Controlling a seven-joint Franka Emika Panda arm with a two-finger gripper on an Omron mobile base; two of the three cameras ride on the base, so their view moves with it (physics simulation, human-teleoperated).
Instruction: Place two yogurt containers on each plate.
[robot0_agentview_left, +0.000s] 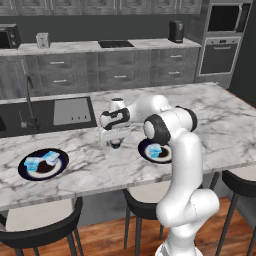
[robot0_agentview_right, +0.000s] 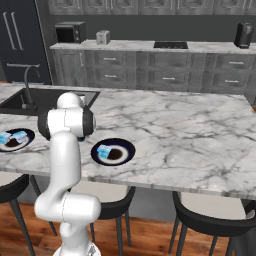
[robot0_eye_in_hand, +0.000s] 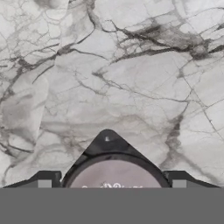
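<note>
Two dark plates lie on the marble island. The left plate (robot0_agentview_left: 60, 167) (robot0_agentview_right: 26, 142) holds two light-blue yogurt containers (robot0_agentview_left: 34, 162) (robot0_agentview_left: 50, 156) (robot0_agentview_right: 20, 136). On the right plate (robot0_agentview_left: 145, 152) (robot0_agentview_right: 125, 150) sits one yogurt container (robot0_agentview_left: 156, 150) (robot0_agentview_right: 104, 151). Between the plates my gripper (robot0_agentview_left: 112, 137) (robot0_eye_in_hand: 111, 183) points down over a small dark round cup (robot0_agentview_left: 115, 144) (robot0_eye_in_hand: 114, 173) with a foil tab lid. The two fingertips (robot0_eye_in_hand: 43, 183) stand close on either side of the cup, jaws closed on it and touching its rim.
A black sink (robot0_agentview_left: 50, 112) with a faucet (robot0_agentview_left: 30, 102) is set into the island behind the left plate. Dark stools (robot0_agentview_left: 45, 220) (robot0_agentview_right: 210, 215) stand along the near edge. Bare marble stretches to the right of the right plate.
</note>
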